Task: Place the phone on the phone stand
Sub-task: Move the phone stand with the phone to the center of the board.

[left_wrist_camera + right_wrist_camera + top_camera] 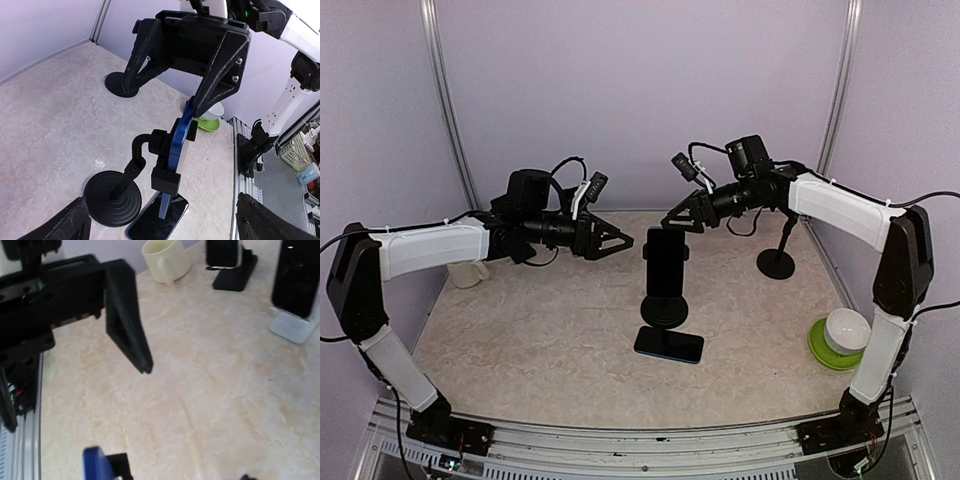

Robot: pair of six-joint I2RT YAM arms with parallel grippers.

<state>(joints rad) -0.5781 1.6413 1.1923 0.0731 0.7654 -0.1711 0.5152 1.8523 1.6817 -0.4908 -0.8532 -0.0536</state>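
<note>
Phone stand [664,308] stands mid-surface with an upright phone [667,262] in its clamp. A flat phone [669,345] lies just beside the base, toward the near edge. Second stand [777,262] is by the far right corner, cup [468,272] at the left edge, and bowl [847,330] on green plate [817,351] at the right edge.

Left tool [620,242] hovers level, left of the upright phone, jaws spread and empty. Right tool [672,224] hangs at that phone's top edge, jaws spread and empty. Whether it touches the phone cannot be told.

Bare surface [520,350] lies toward the near left corner.
</note>
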